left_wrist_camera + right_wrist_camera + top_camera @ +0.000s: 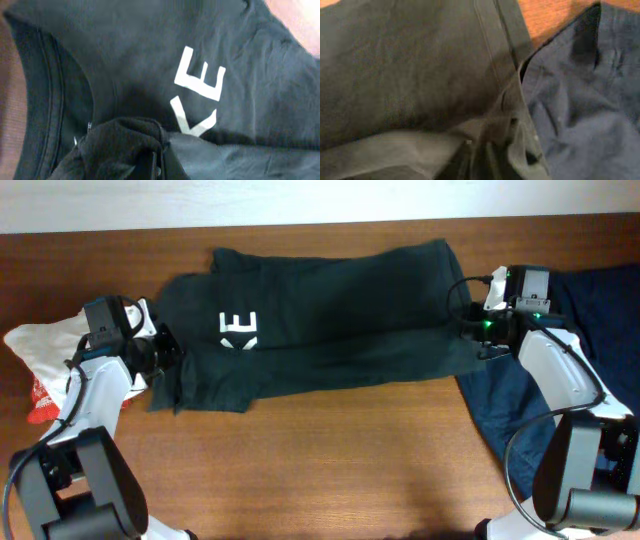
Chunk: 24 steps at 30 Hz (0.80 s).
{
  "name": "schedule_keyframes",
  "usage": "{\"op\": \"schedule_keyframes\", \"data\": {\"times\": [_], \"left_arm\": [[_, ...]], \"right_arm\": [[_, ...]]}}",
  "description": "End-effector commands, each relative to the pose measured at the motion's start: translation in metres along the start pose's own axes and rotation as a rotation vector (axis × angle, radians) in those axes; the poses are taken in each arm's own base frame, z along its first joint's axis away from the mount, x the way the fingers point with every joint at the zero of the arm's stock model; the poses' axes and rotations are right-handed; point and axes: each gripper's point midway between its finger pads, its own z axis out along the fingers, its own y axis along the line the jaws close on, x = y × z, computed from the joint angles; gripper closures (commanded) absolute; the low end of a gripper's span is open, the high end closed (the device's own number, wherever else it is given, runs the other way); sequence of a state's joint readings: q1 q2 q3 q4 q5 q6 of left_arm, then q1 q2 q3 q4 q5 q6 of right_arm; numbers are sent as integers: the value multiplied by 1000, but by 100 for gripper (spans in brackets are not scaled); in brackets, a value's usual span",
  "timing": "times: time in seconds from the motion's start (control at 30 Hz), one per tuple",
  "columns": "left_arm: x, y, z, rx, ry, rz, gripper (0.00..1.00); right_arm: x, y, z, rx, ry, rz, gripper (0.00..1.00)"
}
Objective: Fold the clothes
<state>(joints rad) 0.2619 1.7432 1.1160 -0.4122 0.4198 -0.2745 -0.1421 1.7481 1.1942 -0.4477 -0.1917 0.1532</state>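
Left end effector (165,360) clamps the T-shirt (340,320) edge; table (320,465) wood shows alongside.

T-shirt (340,310) lies spread on the table (330,470), small garments (40,355) left, button shirt (610,300) right

Black T-shirt (340,320) lies across the table (330,460) between left tool (162,356) and right tool (477,332).
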Motion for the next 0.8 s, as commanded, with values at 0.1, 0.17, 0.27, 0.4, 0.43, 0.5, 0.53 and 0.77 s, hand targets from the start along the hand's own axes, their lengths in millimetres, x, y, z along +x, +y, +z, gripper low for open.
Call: {"op": "schedule_keyframes", "data": {"times": [0.1, 0.17, 0.27, 0.4, 0.43, 0.5, 0.53, 0.77], "left_arm": [[-20, -25, -6, 122, -56, 25, 43], [-25, -33, -15, 136, -75, 67, 37], [-3, -60, -25, 164, -20, 182, 39], [70, -65, -2, -28, 211, 408, 39], [86, -67, 0, -71, 259, 442, 41], [110, -64, 0, -162, 333, 502, 43], [122, -64, 0, -199, 367, 535, 43], [163, -31, 9, -369, 485, 578, 46]], "right_arm": [[9, -7, 4, 44, 38, -2, 50], [25, -25, 1, 141, 100, 6, 52], [62, -44, -9, 250, 249, 27, 60], [90, -46, -19, 271, 368, 56, 59], [94, -46, -21, 273, 382, 57, 59], [97, -46, -22, 275, 395, 58, 58], [97, -46, -22, 273, 396, 58, 54], [97, -45, -22, 268, 397, 60, 50]]}}
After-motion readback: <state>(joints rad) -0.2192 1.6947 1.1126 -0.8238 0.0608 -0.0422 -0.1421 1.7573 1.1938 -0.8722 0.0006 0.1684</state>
